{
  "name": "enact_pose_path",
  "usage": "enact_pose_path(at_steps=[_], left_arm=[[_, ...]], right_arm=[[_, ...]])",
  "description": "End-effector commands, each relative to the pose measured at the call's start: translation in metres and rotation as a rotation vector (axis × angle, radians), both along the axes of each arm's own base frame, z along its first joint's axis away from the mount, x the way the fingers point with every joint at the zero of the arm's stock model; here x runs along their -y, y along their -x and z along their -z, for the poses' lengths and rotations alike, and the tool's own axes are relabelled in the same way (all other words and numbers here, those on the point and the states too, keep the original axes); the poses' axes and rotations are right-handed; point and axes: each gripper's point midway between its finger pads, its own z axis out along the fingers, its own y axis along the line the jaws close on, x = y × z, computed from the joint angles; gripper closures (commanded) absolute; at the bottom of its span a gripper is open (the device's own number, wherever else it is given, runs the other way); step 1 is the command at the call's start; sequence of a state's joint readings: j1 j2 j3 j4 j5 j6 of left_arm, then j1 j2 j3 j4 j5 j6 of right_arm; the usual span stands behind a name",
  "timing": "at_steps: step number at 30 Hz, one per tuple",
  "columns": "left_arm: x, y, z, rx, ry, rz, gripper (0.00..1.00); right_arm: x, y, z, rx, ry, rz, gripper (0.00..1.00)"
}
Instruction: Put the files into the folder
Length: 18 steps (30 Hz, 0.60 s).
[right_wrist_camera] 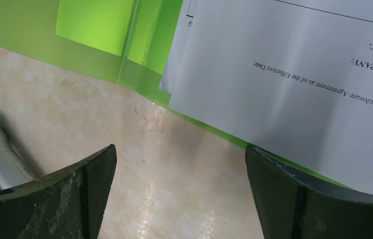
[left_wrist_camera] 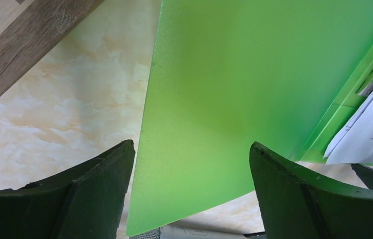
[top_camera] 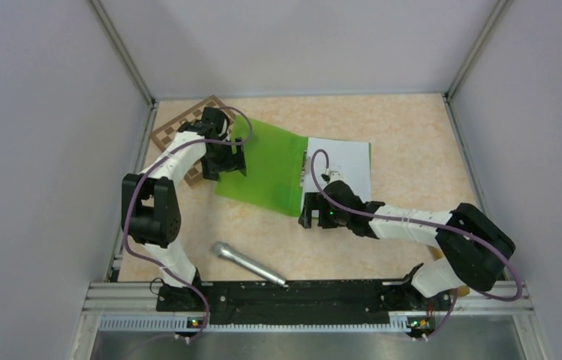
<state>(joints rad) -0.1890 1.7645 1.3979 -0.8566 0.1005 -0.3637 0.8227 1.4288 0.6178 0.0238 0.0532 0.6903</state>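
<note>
Top external: papers (top_camera: pixel 341 159) lie inside the open folder (top_camera: pixel 262 169).
My left fingers (top_camera: pixel 229 161) and right fingers (top_camera: pixel 314 215) gape empty; closing it seems next.

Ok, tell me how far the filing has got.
Done: the folder lies open with the files on its right half. In hand: nothing gripped. The left pincer hangs open over its other half, and the right pincer is open at the files' near edge. Left: probably closing the folder over them.

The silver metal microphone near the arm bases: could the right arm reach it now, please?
Probably yes: the open right gripper sits close, only bare table between it and the silver microphone.
</note>
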Motion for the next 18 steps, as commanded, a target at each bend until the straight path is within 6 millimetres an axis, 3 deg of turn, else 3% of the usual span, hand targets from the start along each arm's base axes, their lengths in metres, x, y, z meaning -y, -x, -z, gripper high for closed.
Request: enact_pose_path(at_steps=[1,4,9,13,18], left_arm=[[0.000,-0.006,-0.008,0.045,-0.003,0.010,0.10],[0.001,-0.007,-0.009,0.045,0.000,0.011,0.10],[0.003,-0.009,-0.009,0.047,0.008,0.011,0.10],[0.003,-0.010,-0.009,0.045,0.009,0.009,0.10],[0.004,-0.009,-0.006,0.038,0.013,0.010,0.11]], right_arm=[[-0.007,-0.004,-0.005,0.016,0.012,-0.024,0.01],[-0.011,0.002,-0.011,-0.002,0.000,-0.059,0.01],[0.000,0.001,-0.047,0.072,0.012,-0.072,0.01],[0.050,-0.030,-0.070,0.204,0.126,0.078,0.01],[0.131,-0.071,-0.066,0.152,0.119,0.322,0.01]])
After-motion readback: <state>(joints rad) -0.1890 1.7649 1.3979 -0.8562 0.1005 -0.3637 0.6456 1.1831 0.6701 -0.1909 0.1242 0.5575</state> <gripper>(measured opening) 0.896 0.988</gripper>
